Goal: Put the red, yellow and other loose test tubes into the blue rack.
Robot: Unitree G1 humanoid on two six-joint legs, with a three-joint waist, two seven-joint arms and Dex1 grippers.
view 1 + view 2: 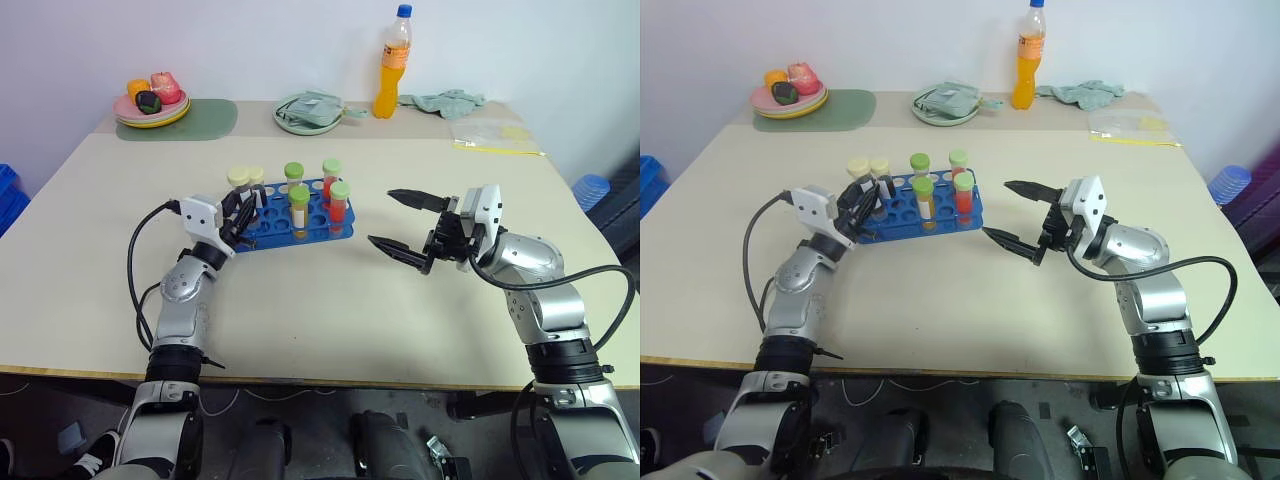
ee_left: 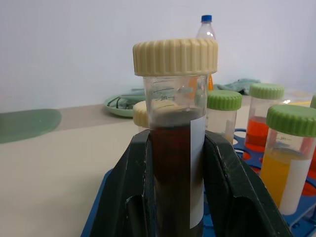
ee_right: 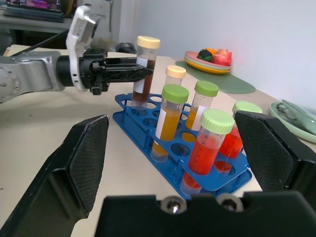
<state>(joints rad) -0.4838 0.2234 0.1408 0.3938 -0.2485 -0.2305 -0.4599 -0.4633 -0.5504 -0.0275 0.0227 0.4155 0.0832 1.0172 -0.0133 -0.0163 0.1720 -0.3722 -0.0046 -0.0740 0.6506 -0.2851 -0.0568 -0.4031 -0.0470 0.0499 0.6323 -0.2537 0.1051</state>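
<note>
The left gripper [image 3: 143, 73] was clamped on the dark, pale-yellow-capped clear plastic test tube [image 2: 175, 148], lowering into the left end of the bright blue plastic hole-grid rack [image 1: 290, 222]. Five capped tubes stood racked; only this one seemed left. The right gripper [image 1: 408, 229] hung open, empty, right of the rack.

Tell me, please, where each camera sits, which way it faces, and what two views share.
Head views: look forward and down on the beige table; both arms show.
Left wrist view: looks along the left gripper, shut on the dark clear plastic tube with pale yellow cap.
Right wrist view: looks between the open right gripper fingers at the bright blue plastic rack.
Shared: both wrist views show the rack and that dark tube.
</note>
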